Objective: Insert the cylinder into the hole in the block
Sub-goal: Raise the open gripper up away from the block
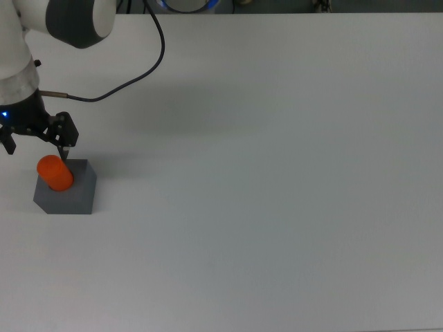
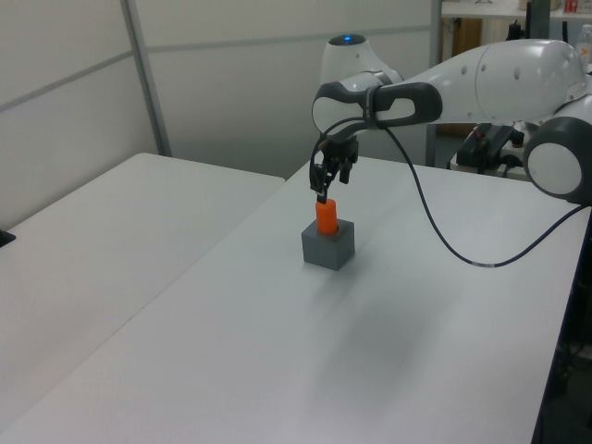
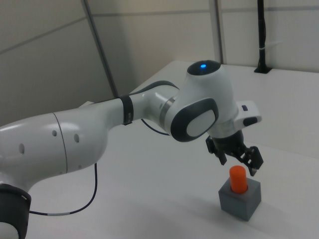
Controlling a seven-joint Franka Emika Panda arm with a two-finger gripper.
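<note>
Cylinder stands upright in the block at the middle of the left view, long axis vertical, directly below my end effector. Its fingers are spread and hold nothing. From here I judge the seating complete, though I cannot see how deep it sits.

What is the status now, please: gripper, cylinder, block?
Gripper open, just above orange cylinder. Cylinder upright in grey block hole, top sticking out. Nothing in the way.
</note>
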